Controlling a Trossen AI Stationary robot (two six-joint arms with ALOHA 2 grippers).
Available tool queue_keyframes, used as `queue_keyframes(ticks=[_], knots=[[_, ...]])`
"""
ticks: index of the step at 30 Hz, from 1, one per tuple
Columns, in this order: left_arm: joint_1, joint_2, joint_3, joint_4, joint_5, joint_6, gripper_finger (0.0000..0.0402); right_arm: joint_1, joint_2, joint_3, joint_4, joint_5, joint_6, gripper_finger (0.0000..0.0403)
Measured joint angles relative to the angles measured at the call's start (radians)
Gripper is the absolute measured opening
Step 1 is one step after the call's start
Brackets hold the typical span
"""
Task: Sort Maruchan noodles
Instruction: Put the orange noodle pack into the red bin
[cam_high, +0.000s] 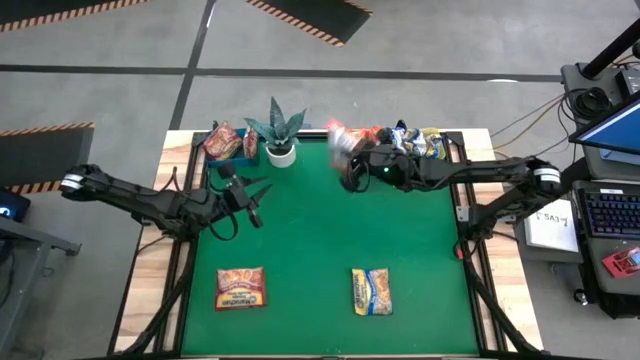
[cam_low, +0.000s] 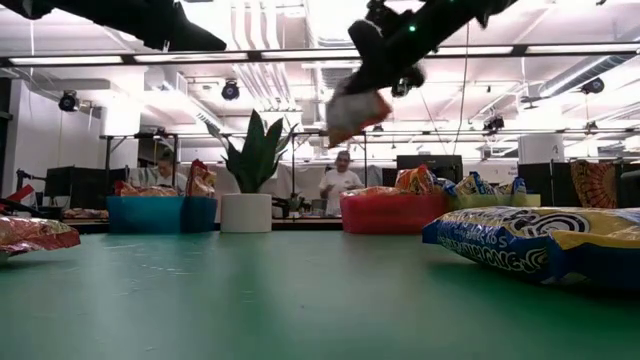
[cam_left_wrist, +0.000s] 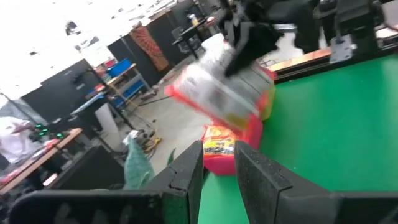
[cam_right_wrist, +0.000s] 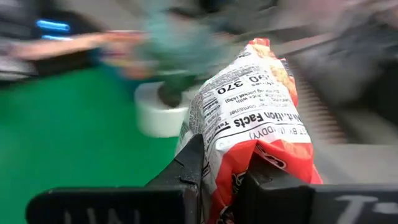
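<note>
I am pinching an orange noodle packet (cam_right_wrist: 249, 118) by its edge in my right gripper (cam_high: 352, 166) at the table's twelve o'clock, near the red bin (cam_low: 390, 212), judging it light, crinkly, slippery.

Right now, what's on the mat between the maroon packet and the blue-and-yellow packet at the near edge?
Nothing. In the high view, only bare green mat lies between the maroon packet and the blue-and-yellow packet.
</note>
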Motion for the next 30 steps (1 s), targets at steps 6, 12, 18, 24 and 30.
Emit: queue_keyframes(ticks=[6,12,18,24,30], knots=[[0.0,0.002,0.0,0.0,-0.01,0.008,0.0075,-0.03,-0.028,0.0,-0.02,0.356,-0.222,0.0036],[0.0,0.004,0.0,0.0,-0.011,0.008,0.0075,-0.095,0.026,0.0,-0.021,0.362,-0.253,0.0036],[0.0,0.004,0.0,0.0,-0.011,0.008,0.0075,-0.178,0.117,0.0,-0.02,0.368,-0.286,0.0036],[0.0,0.004,0.0,0.0,-0.011,0.008,0.0075,-0.239,0.223,0.0,0.001,0.413,-0.341,0.0036],[0.0,0.004,0.0,0.0,-0.011,0.008,0.0075,-0.242,0.313,0.028,-0.001,0.415,-0.36,0.0036]])
